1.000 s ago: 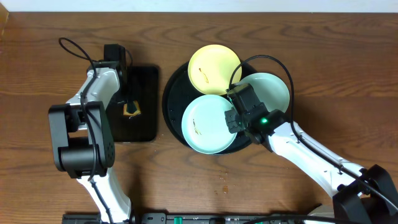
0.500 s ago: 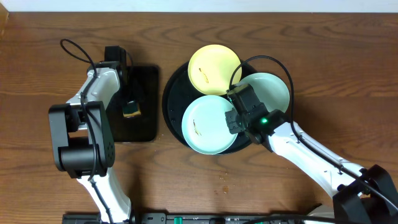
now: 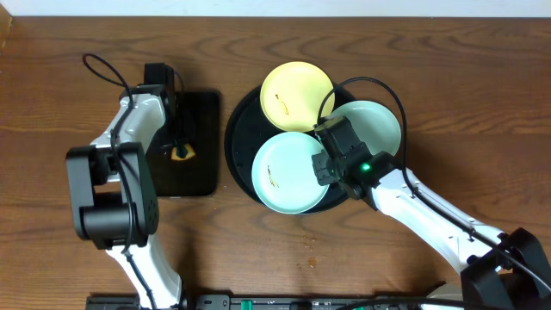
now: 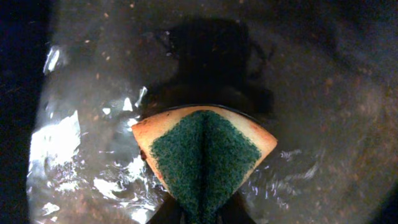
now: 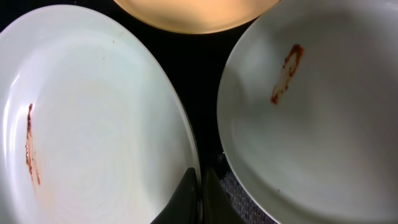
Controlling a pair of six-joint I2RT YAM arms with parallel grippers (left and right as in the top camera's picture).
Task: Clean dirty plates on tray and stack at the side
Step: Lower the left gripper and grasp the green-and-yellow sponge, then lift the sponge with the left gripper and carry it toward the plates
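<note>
In the overhead view the tray [image 3: 232,129] sits at centre frame on the table [image 3: 448,60], with all three plates on it, none stacked at the side. The yellow plate [image 3: 297,95] lies at the top, the near plate [image 3: 288,170] at the bottom and the right plate [image 3: 379,120] at the right, partly hidden under the right arm. Each plate carries a brown smear: one shows on the yellow plate in the overhead view. The right wrist view shows a streak [image 5: 29,146] by the left rim of the near plate and another [image 5: 285,73] at the upper part of the right plate. The right claw [image 5: 200,196] sits at the bottom centre of that view, in the dark gap between the two mint plates. Its fingers are almost together, and the near plate's rim runs right down to the slit between them. I cannot tell whether the rim is pinched. At the left of the overhead frame, the left arm reaches over the small tray [image 3: 202,172]. The left claw [image 4: 200,218] is closed on a sponge [image 4: 205,149], which is bent so its green scouring face bulges toward the camera and its yellow edge shows at the top. Below it, the small tray's black surface looks wet and glossy.
</note>
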